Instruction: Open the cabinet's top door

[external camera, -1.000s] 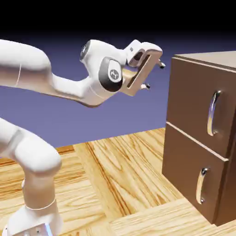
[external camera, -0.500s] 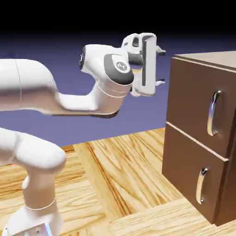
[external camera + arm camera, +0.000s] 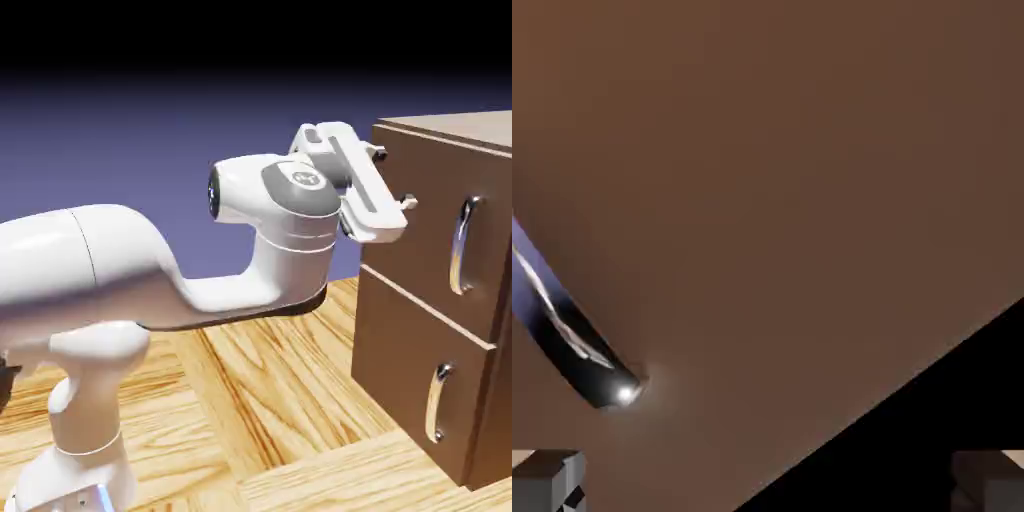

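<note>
The dark-brown cabinet (image 3: 440, 300) stands at the exterior view's right. Its top door (image 3: 420, 230) is flush with the front, and a curved silver handle (image 3: 462, 245) runs down it. My gripper (image 3: 393, 178) is open, wide apart and with nothing between the fingers. It hovers just in front of the door's upper left part, left of and above the handle. In the hand view the door's brown wood (image 3: 792, 180) fills most of the picture. The handle (image 3: 567, 335) slants along the left edge, and my fingertips (image 3: 547, 480) show at the bottom corners.
The smaller lower panel (image 3: 400, 380) has its own silver handle (image 3: 436, 402). The wooden table (image 3: 260, 400) spreads below the arm. A black area (image 3: 942, 430) lies past the door's edge in the hand view.
The arm has swung right and slightly down toward the cabinet, and the hand has rolled. The fingertips now stand close before the top door. The jaws have stayed open.
</note>
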